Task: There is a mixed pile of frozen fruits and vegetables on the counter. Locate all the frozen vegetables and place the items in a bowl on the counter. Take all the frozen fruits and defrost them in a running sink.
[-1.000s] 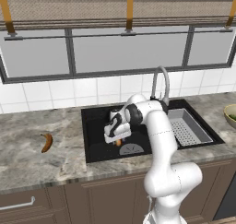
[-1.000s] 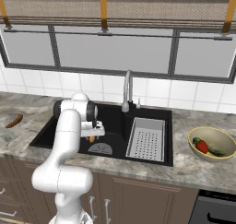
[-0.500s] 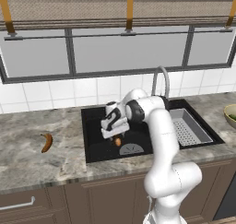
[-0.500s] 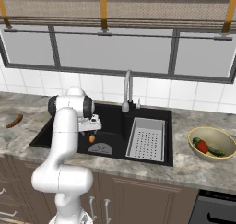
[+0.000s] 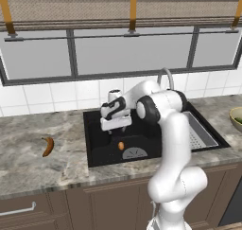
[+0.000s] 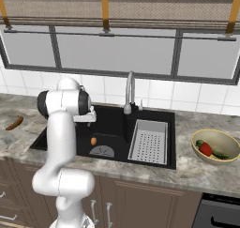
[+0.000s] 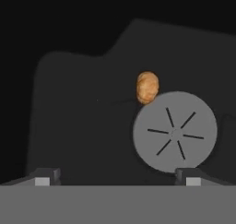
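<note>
The fingers (image 7: 44, 177) have spread and risen off the orange (image 7: 147, 87).

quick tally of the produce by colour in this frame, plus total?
Brown-orange: 1, the banana on the counter
Orange: 1, the orange in the sink
Red: 1, the apple in the bowl
Green: 1, the vegetable in the bowl
Total: 4

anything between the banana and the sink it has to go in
Nothing visible does. The banana lies alone on bare counter left of the sink, with open worktop between them. The open pincer hangs over the basin, above the orange.
</note>
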Robot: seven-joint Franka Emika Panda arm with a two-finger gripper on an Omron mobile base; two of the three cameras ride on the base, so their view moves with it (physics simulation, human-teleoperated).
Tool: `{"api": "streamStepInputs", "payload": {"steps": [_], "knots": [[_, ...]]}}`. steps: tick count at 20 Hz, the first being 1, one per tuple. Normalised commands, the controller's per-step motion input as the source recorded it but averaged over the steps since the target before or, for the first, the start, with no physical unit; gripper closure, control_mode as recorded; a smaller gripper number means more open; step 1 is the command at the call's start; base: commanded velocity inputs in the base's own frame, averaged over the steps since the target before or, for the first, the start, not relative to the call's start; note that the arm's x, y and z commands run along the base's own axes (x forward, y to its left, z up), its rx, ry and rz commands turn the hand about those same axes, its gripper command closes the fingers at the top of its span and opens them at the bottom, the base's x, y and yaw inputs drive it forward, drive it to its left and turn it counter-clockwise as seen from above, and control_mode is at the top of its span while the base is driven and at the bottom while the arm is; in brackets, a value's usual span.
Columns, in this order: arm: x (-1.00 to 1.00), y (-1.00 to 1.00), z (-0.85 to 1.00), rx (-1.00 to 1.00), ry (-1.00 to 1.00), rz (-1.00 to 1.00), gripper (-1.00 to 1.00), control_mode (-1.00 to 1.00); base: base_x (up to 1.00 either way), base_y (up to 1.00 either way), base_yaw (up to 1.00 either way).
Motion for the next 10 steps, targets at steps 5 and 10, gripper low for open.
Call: {"api": "streamStepInputs", "payload": {"steps": [5, 10], "knots": [[-0.43, 0.24, 0.98, 0.10, 0.00, -0.02, -1.00, -1.00, 0.00, 0.00, 0.00], [-0.31, 0.32, 0.90, 0.03, 0.00, -0.02, -1.00, -1.00, 0.00, 0.00, 0.00]]}}
